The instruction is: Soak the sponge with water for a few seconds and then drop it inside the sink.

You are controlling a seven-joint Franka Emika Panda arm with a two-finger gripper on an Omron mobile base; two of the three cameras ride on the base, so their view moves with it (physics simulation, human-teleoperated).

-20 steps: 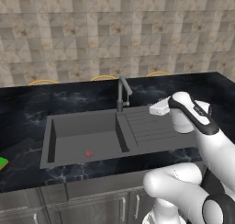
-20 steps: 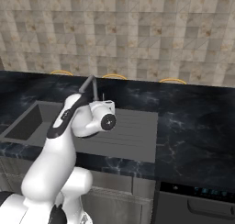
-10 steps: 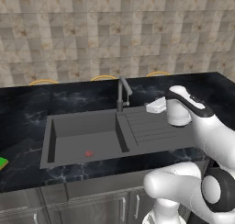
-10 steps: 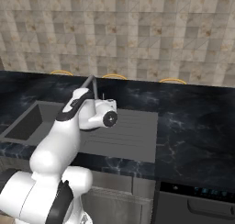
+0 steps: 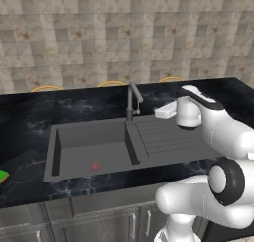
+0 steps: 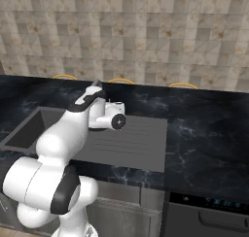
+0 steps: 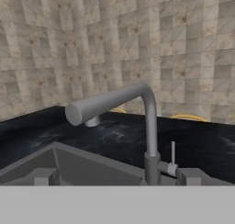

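Sponge first: its green face shows at the far left edge of the tabletop, well apart from me, so nothing is soaked yet. To its right lies the sink, basin bare but for a red spot, with the ribbed drainboard on its right wing. Between basin and drainboard, at the far rim, stands the tap; no water runs from it. My end effector hangs over the drainboard just right of the tap, pointed at it, jaws spread wide and holding nothing. I judge I am placed here to work the small lever at the tap's base before fetching the sponge.
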